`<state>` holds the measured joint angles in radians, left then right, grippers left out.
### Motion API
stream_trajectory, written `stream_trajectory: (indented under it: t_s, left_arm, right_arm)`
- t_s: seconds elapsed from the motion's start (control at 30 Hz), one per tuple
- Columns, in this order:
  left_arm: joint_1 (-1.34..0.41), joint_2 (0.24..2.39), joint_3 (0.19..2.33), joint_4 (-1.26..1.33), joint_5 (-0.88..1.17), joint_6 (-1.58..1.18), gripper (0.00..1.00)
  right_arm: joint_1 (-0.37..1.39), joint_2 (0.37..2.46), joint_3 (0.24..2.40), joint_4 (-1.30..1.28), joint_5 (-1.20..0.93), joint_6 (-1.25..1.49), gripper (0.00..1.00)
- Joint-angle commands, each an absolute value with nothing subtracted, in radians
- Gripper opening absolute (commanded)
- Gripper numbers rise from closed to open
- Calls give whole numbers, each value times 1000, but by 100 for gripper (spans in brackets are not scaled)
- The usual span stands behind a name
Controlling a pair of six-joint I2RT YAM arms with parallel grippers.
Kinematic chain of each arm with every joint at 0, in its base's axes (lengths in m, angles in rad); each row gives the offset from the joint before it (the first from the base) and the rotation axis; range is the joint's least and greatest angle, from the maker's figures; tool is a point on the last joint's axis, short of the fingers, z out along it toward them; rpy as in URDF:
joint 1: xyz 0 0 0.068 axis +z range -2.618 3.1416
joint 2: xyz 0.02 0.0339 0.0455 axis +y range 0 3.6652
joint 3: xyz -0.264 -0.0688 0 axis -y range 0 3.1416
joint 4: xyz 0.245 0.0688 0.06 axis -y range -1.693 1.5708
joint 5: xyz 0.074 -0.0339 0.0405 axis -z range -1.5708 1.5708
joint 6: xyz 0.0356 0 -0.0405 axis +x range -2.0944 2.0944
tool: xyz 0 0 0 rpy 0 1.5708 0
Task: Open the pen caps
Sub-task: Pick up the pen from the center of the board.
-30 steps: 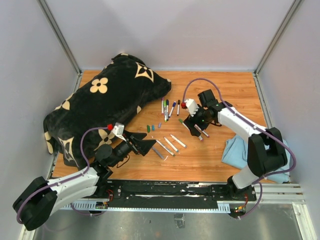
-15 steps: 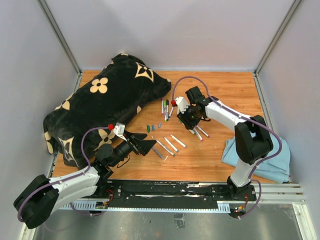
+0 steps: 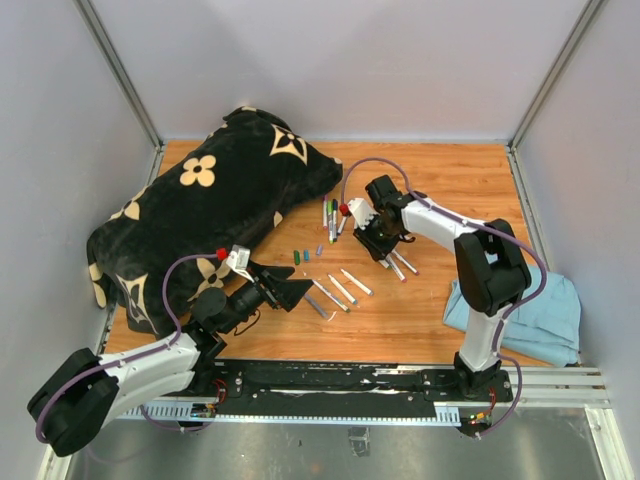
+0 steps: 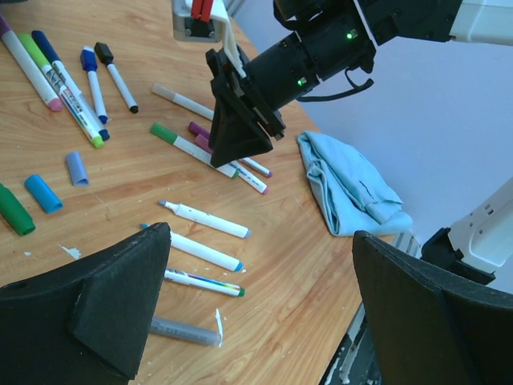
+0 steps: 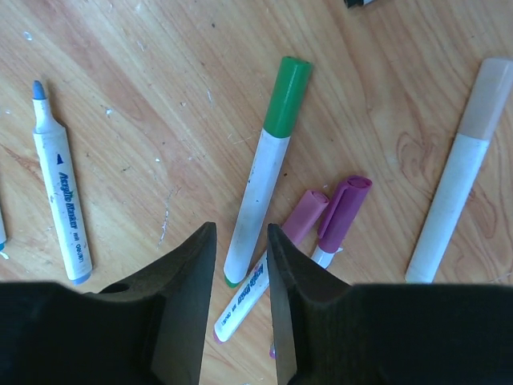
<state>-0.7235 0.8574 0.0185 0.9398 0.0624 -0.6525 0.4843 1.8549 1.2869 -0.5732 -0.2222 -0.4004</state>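
3 markers [image 4: 200, 251] lie bare-tipped on the wooden surface [image 4: 280, 200], just beyond the left end effector [image 4: 260, 234]. A grey stick [image 4: 184, 330] lies nearer than any of them; whether it is a marker I cannot tell. A little further off sit 3 pulled caps: a loose green cap [image 4: 14, 210], a blue cap [image 4: 42, 192] and a pale blue cap [image 4: 75, 168].

By my judgement the task is about a third done, since more markers wear caps than have lost them. Left to open, going outward:
- a green-capped marker [image 5: 256, 184], its fitted green cap [image 5: 287, 92] pointing away from the arm
- 2 purple-capped markers side by side just beside it
- a pale-capped marker [image 5: 457, 184] near those
- farthest off, a row of capped markers [image 3: 333, 215], at least 4, close to the dark flowered cushion [image 3: 200, 200], with blue and black caps among them

The left end effector is spread fully wide. It holds nothing and touches nothing, and hangs above the bare-tipped markers.

The right end effector [image 5: 240, 228] is low over the surface with its jaws drawn to a narrow slot. The tail end of the green-capped marker's white barrel lies in that slot, well away from the cap. The pads [image 5: 192, 297] stand just beside the barrel. I cannot tell whether they press on it.
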Motion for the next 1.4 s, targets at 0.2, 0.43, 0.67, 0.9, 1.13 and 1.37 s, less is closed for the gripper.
stream_trajectory:
  t_s: [0.2, 0.43, 0.67, 0.9, 1.13, 1.37]
  left_arm:
    - [-726, 834, 8, 965, 57, -647, 99]
    - [-726, 811, 6, 948, 53, -645, 99]
    - [-726, 790, 5, 932, 53, -647, 99]
    - [-726, 776, -1, 928, 51, -653, 99]
    - [-726, 776, -5, 936, 50, -661, 99]
    - [-726, 785, -8, 944, 50, -665, 99]
  right_arm:
    - [508, 1900, 1319, -621, -206, -408, 27]
    - [527, 1922, 1321, -638, -193, -417, 22]
    - [535, 1896, 1301, -675, -230, -431, 17]
    - [539, 1861, 1263, -703, -235, -448, 16]
    - [555, 1882, 1264, -700, -183, -451, 19]
    - [563, 1903, 1267, -700, -167, -455, 24]
